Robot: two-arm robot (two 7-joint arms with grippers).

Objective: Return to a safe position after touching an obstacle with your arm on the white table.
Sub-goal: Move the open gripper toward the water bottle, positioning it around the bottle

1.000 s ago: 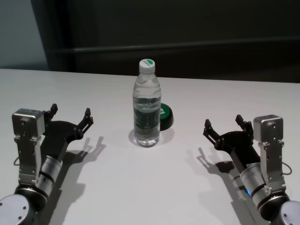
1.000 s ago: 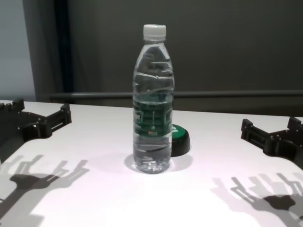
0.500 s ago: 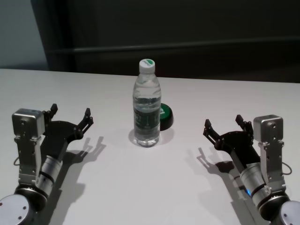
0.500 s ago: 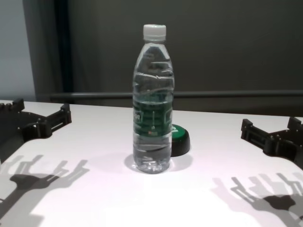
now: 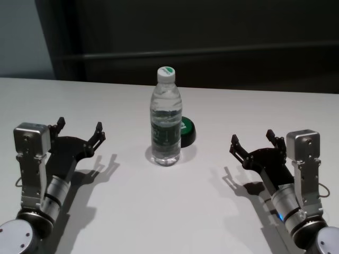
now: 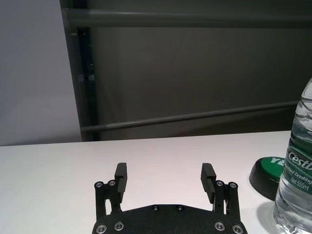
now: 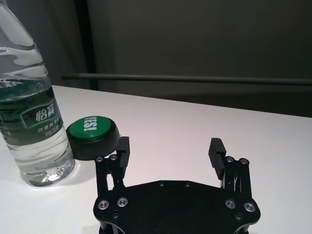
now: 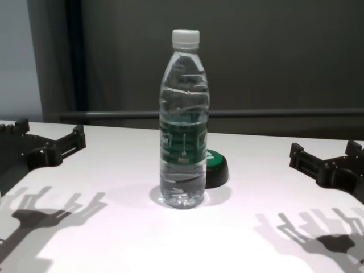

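You had both arms back, left gripper (image 5: 79, 130) at 9 o'clock and right gripper (image 5: 253, 142) at 3 o'clock of the bottle (image 5: 166, 119), both wide and empty; only parking seemed left

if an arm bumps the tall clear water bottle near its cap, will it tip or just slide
Probably tip: the tall clear plastic water bottle stands upright on a narrow base, so a high push levers it. It looks a little over half full, so likely fairly heavy; a low nudge might slide it on the smooth white table.

White table (image 5: 159, 211) bears water bottle (image 5: 166, 124), green button (image 5: 187, 130).
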